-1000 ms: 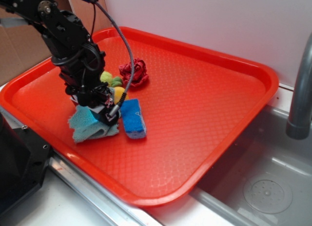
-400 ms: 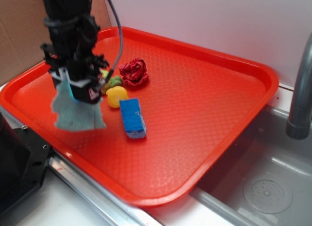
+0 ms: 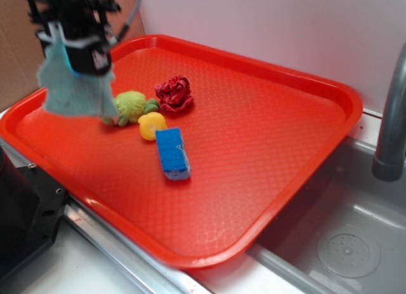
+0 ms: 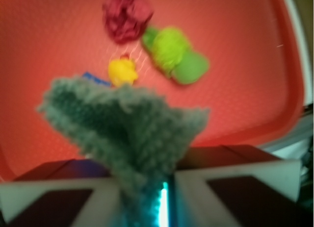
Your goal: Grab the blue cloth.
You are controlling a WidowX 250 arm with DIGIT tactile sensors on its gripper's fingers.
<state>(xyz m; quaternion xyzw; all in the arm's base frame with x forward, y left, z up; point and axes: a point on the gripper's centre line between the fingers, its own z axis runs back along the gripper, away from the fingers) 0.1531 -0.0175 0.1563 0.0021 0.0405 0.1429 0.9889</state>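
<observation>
At the far left of the exterior view, above the near-left corner of the red plastic tray [image 3: 285, 148], my gripper [image 3: 71, 47] is pinching the pale teal-blue fuzzy cloth [image 3: 73, 91], which hangs free in the air, clear of the tray. The wrist view shows the same cloth [image 4: 125, 129] bunched into a peak and squeezed between my two fingers [image 4: 235, 188], so I seem to hold only a narrow fold, not the bulk of it. That is my main worry: terry is soft and could creep out of the pinch if I swing or jerk, and most of its weight dangles below the hold. A drop here could land on the tray rim or off its left edge, which would be awkward to recover. To the right, lying on the tray, are the green plush toy [image 3: 130, 105], the small yellow round toy [image 3: 152, 125], the dark red rose-shaped fabric ball [image 3: 174, 94] and the bright blue rectangular sponge [image 3: 172, 153]; a low sideways sweep could drag the hanging hem across them and snag.
</observation>
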